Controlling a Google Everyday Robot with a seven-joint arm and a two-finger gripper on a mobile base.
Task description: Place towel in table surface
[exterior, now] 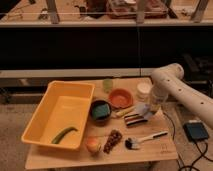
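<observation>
The towel [143, 111], a small grey-blue cloth, hangs bunched at the tip of my gripper [148, 108], low over the right part of the table surface [160, 150]. The gripper points down from the white arm [172, 85] and is shut on the towel. The towel's lower edge is just beside a dark striped bar [133, 119]. I cannot tell whether the cloth touches the wood.
A yellow bin [37, 117] with a green vegetable [64, 134] fills the left side. Mid-table are a dark bowl holding a green sponge [101, 110], an orange bowl [121, 97], green cup [108, 84] and white container [143, 90]. A brush [145, 139], grapes [114, 140] and round fruit [92, 145] lie in front.
</observation>
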